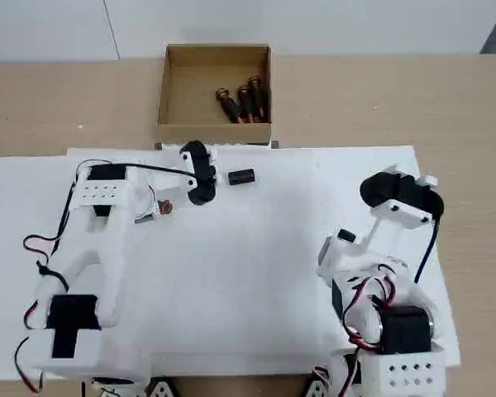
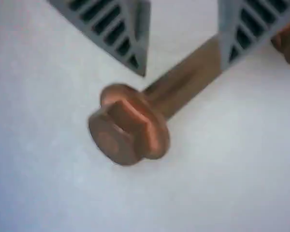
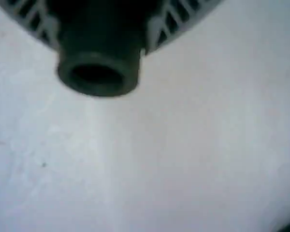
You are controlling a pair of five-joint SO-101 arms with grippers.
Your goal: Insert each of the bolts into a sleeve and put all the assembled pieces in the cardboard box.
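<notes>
Copper bolt (image 2: 130, 128) under spread left gripper (image 2: 183, 60) | right gripper (image 3: 100, 21) pinches sleeve (image 3: 99, 72) | three assembled pieces (image 1: 241, 102) in far cardboard box (image 1: 174, 91), insertion pending

I see the bolt (image 2: 135, 125) lying on the sheet (image 2: 48, 183), its shank between my left fingers (image 2: 116, 29), head out past their tips. A sleeve (image 3: 99, 67) sits between my right fingers (image 3: 174, 17), its mouth poking beyond them.

Bolt (image 2: 130, 125) shank partly hidden behind L fingers (image 2: 241, 29).
</notes>
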